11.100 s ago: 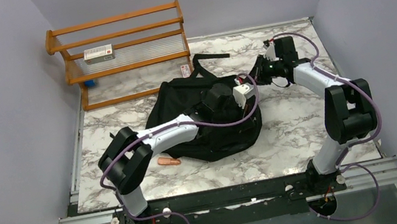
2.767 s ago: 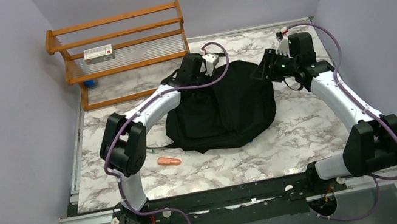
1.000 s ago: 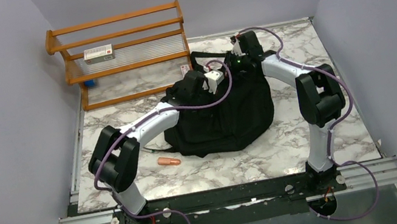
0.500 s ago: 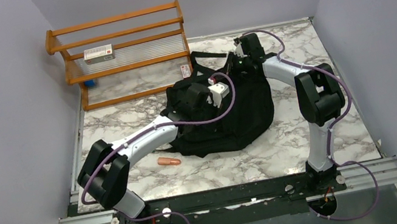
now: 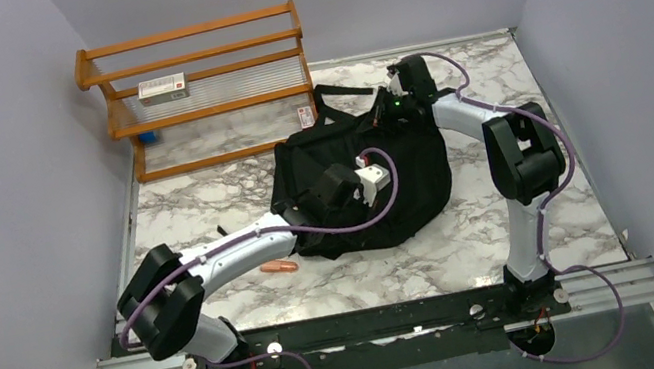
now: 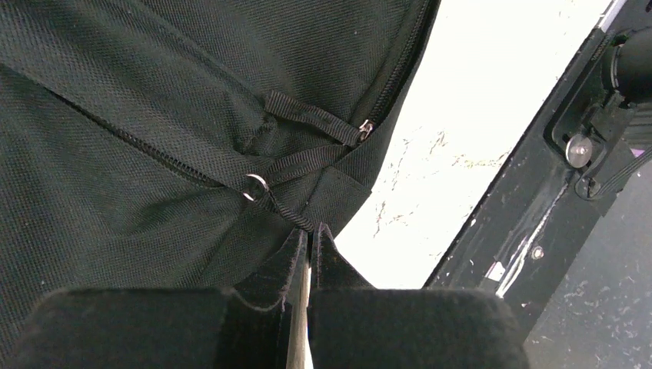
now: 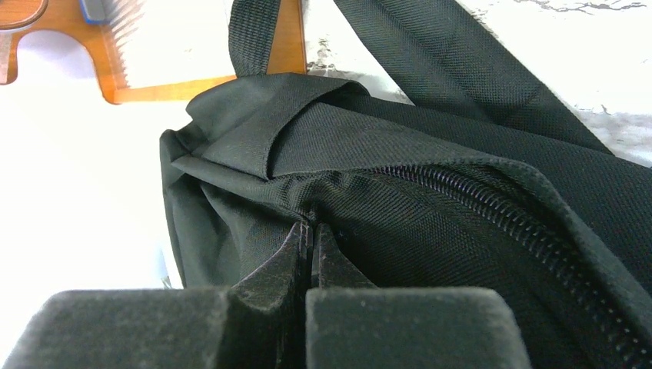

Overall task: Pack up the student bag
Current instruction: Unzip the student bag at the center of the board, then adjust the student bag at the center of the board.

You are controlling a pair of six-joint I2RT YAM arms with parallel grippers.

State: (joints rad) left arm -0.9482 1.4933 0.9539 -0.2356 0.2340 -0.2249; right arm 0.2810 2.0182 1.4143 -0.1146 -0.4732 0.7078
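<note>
On the table [image 5: 511,213], left fingers [image 6: 278,273] and right fingers [image 7: 281,261] pinch the black student bag [image 5: 416,164].

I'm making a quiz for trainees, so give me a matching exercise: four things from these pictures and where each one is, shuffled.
1. box
2. orange stick
3. left gripper
4. right gripper

A. pinching the bag at its far end
B. on the rack
C. shut on the zip pull
D. on the table, by the bag's near edge

Pairs: 1-B, 2-D, 3-C, 4-A
</note>
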